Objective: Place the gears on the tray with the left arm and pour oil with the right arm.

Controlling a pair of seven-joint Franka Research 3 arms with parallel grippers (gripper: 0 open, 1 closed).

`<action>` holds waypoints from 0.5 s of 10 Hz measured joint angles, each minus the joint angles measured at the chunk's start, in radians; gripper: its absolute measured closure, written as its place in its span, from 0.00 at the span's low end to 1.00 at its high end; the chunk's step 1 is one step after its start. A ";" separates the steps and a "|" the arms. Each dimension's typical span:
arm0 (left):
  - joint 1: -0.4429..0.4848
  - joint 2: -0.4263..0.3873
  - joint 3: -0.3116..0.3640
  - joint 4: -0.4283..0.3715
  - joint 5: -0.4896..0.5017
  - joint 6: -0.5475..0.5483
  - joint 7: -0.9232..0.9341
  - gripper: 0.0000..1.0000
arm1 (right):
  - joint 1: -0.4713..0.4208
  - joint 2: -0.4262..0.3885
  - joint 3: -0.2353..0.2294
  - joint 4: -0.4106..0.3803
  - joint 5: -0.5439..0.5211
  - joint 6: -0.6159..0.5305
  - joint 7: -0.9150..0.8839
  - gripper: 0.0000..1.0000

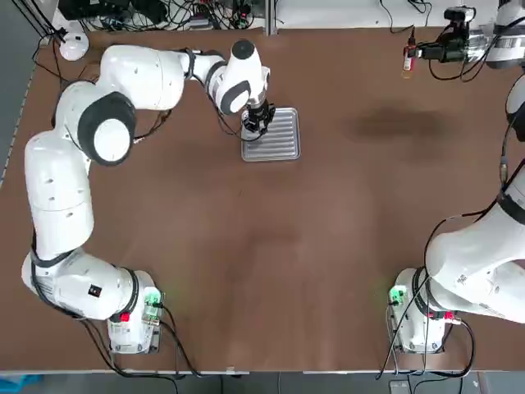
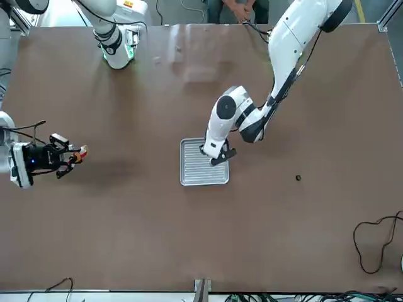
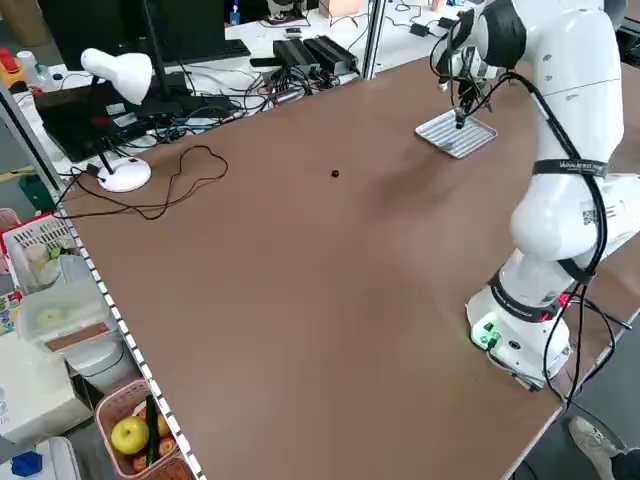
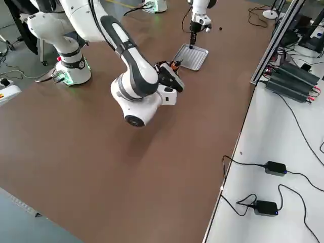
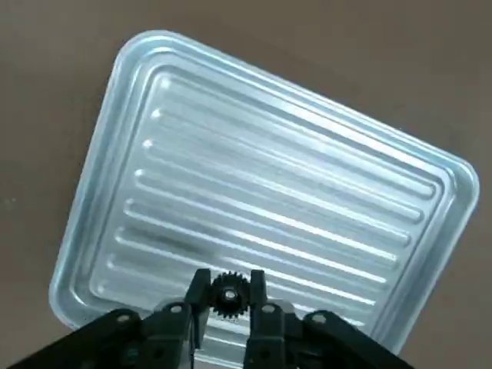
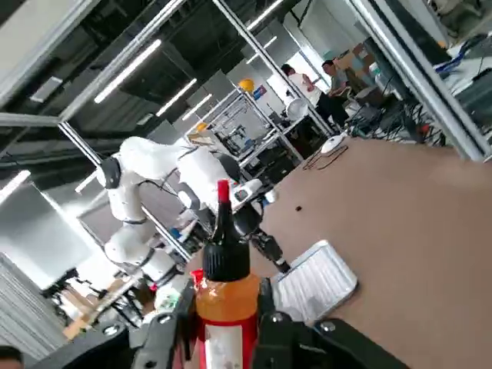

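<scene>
Silver tray point(image 1: 279, 139) at upper centre holds no gear yet: left gripper point(image 5: 227, 296) clenches one gear point(image 5: 228, 294) above it, second gear point(image 2: 298, 178) lies right of centre, right gripper point(image 6: 223, 315) grasps oil point(image 6: 223, 269).

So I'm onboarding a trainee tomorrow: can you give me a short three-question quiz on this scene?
1. True or false: the left gripper holds a small dark toothed gear above the square ribbed silver tray.
2. The right gripper grips: A) a spoon B) the small oil bottle with an orange band and dark cap C) nothing.
3. Fill in: another tiny dark gear lies on the brown ____.

Key: 1 true; 2 B; 3 table.
</scene>
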State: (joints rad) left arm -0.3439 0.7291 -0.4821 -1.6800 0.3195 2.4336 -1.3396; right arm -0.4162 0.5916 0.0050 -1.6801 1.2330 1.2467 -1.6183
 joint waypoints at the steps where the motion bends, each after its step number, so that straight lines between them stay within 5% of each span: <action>1: -0.044 0.012 0.031 0.019 0.000 0.002 -0.021 0.75 | 0.005 0.000 0.000 -0.013 0.000 -0.006 0.030 0.67; 3: -0.098 0.038 0.071 0.050 0.000 0.017 -0.043 0.71 | 0.022 -0.003 0.000 -0.072 -0.001 -0.004 0.040 0.67; 5: -0.098 0.050 0.082 0.059 0.000 0.035 -0.043 0.56 | 0.029 -0.035 0.000 -0.154 -0.001 0.015 0.041 0.67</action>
State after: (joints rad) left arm -0.4415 0.7795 -0.4006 -1.6207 0.3195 2.4683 -1.3826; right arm -0.3869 0.5564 0.0053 -1.8342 1.2321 1.2617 -1.5778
